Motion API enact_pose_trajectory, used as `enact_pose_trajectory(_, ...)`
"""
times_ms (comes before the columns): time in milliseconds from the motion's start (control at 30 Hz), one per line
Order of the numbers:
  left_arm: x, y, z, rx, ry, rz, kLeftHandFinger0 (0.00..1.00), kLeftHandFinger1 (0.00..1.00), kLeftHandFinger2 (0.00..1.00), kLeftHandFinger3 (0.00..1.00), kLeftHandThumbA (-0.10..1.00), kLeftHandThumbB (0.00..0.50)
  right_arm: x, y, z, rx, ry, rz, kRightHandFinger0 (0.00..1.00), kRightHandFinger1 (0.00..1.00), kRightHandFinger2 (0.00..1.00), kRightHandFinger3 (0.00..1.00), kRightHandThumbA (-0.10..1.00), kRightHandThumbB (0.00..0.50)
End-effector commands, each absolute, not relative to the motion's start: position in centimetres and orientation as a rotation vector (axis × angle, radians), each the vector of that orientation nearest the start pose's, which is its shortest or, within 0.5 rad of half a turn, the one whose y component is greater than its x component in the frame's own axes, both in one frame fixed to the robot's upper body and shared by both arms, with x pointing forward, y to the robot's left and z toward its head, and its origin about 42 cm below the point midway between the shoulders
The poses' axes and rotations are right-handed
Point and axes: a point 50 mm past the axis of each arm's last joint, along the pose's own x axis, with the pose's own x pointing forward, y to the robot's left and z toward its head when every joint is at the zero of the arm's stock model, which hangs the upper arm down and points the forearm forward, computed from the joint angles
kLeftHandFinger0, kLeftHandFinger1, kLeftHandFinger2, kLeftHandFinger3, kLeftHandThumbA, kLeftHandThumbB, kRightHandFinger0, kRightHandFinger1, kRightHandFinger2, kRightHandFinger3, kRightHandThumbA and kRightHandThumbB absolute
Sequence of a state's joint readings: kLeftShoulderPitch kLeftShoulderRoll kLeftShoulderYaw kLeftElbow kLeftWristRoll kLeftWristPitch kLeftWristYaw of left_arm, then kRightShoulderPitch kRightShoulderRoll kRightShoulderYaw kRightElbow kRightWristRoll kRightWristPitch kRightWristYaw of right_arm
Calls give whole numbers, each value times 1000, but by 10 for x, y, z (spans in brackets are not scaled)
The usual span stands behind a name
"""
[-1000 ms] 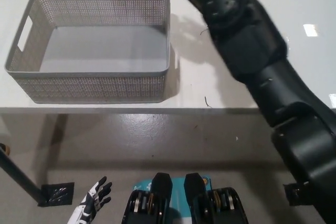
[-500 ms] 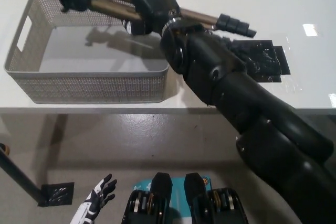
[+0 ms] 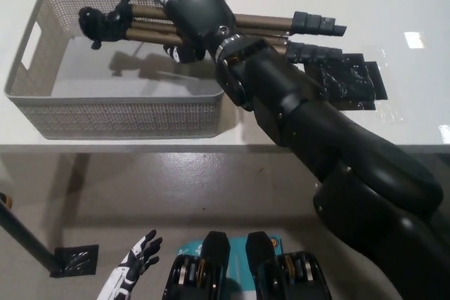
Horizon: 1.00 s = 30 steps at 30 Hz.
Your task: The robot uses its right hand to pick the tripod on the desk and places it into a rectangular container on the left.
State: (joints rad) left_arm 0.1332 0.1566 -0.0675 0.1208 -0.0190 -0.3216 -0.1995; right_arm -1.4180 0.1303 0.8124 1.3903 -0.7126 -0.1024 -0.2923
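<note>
Black right hand [image 3: 199,17] is wrapped around the folded tripod [image 3: 232,27], holding it sideways over the grey mesh container [image 3: 126,114] at upper left. White left hand [image 3: 139,259] hangs at the bottom left, fingers spread.

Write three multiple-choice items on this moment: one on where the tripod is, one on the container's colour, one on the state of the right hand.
1. Where is the tripod?
A. Held above the container, feet sticking out over its right edge
B. Lying flat on the desk, right of the container
C. On the floor

2. What colour is the container?
A. Blue
B. Grey
C. Red

3. What is the right hand doing?
A. Open, holding nothing
B. Closed on the tripod's legs
C. Resting on the desk

Answers: 1 A, its shadow falls inside the container; 2 B, grey mesh walls; 3 B, fingers wrap the legs. The left hand hangs low, open.
</note>
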Motion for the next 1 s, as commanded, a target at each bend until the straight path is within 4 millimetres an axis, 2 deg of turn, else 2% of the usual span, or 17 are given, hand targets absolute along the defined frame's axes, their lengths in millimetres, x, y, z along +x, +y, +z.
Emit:
enact_pose_trajectory(0, 238, 242, 58, 130, -58, -287, 1000, 1000, 1000, 1000, 1000, 146, 526, 89, 439, -1474, -882, 361, 1000, 1000, 1000, 1000, 1000, 446)
enact_pose_trajectory(67, 241, 238, 60, 145, -67, -289, 1000, 1000, 1000, 1000, 1000, 143, 519, 98, 466, -1421, -925, 359, 1000, 1000, 1000, 1000, 1000, 480)
enact_pose_trajectory(167, 246, 236, 61, 194, -79, -298, 1000, 1000, 1000, 1000, 1000, 165, 504, 115, 516, -1328, -972, 360, 1000, 1000, 1000, 1000, 1000, 452)
enact_pose_trajectory(200, 247, 236, 61, 203, -83, -299, 1000, 1000, 1000, 1000, 1000, 162, 502, 117, 523, -1315, -978, 361, 1000, 1000, 1000, 1000, 1000, 448)
enact_pose_trajectory(300, 250, 235, 61, 220, -89, -301, 1000, 1000, 1000, 1000, 1000, 173, 484, 125, 572, -1154, -1041, 364, 1000, 1000, 1000, 1000, 1000, 447)
enact_pose_trajectory(433, 251, 236, 59, 206, -80, -307, 1000, 1000, 1000, 1000, 1000, 200, 471, 116, 622, -1038, -1094, 361, 1000, 1000, 1000, 1000, 1000, 443)
enact_pose_trajectory(467, 251, 236, 59, 207, -81, -307, 1000, 1000, 1000, 1000, 1000, 201, 471, 114, 626, -1027, -1094, 361, 1000, 1000, 1000, 1000, 1000, 442)
enact_pose_trajectory(567, 248, 233, 55, 209, -80, -312, 1000, 1000, 1000, 1000, 1000, 210, 473, 86, 652, -859, -1105, 350, 1000, 1000, 1000, 1000, 1000, 460)
enact_pose_trajectory(633, 247, 233, 56, 218, -82, -312, 1000, 1000, 1000, 1000, 1000, 202, 475, 56, 672, -722, -1101, 339, 1000, 1000, 1000, 1000, 1000, 445)
enact_pose_trajectory(667, 244, 235, 57, 221, -78, -309, 1000, 1000, 1000, 1000, 1000, 197, 475, 23, 686, -637, -1125, 328, 1000, 1000, 1000, 1000, 1000, 391)
enact_pose_trajectory(700, 244, 235, 58, 220, -78, -308, 1000, 1000, 1000, 1000, 1000, 187, 476, 3, 693, -604, -1147, 314, 1000, 1000, 1000, 1000, 1000, 364)
enact_pose_trajectory(767, 243, 236, 59, 218, -74, -307, 1000, 1000, 1000, 1000, 1000, 176, 476, -38, 704, -558, -1172, 252, 1000, 1000, 1000, 1000, 1000, 376)
enact_pose_trajectory(800, 241, 237, 58, 212, -67, -304, 1000, 1000, 1000, 1000, 1000, 169, 471, -75, 707, -517, -1168, 180, 1000, 1000, 1000, 1000, 1000, 378)
enact_pose_trajectory(833, 239, 237, 57, 206, -63, -302, 1000, 1000, 1000, 1000, 1000, 168, 467, -95, 707, -504, -1171, 146, 1000, 1000, 1000, 1000, 1000, 370)
enact_pose_trajectory(867, 238, 238, 58, 198, -58, -297, 1000, 1000, 1000, 1000, 1000, 165, 456, -133, 706, -544, -1211, 60, 1000, 1000, 1000, 1000, 1000, 301)
enact_pose_trajectory(933, 239, 240, 58, 190, -54, -289, 1000, 1000, 1000, 1000, 1000, 171, 445, -173, 701, -531, -1213, 26, 1000, 1000, 1000, 1000, 1000, 294)
enact_pose_trajectory(967, 240, 242, 59, 187, -55, -284, 1000, 1000, 1000, 1000, 1000, 169, 440, -203, 694, -506, -1242, 0, 1000, 1000, 1000, 1000, 1000, 296)
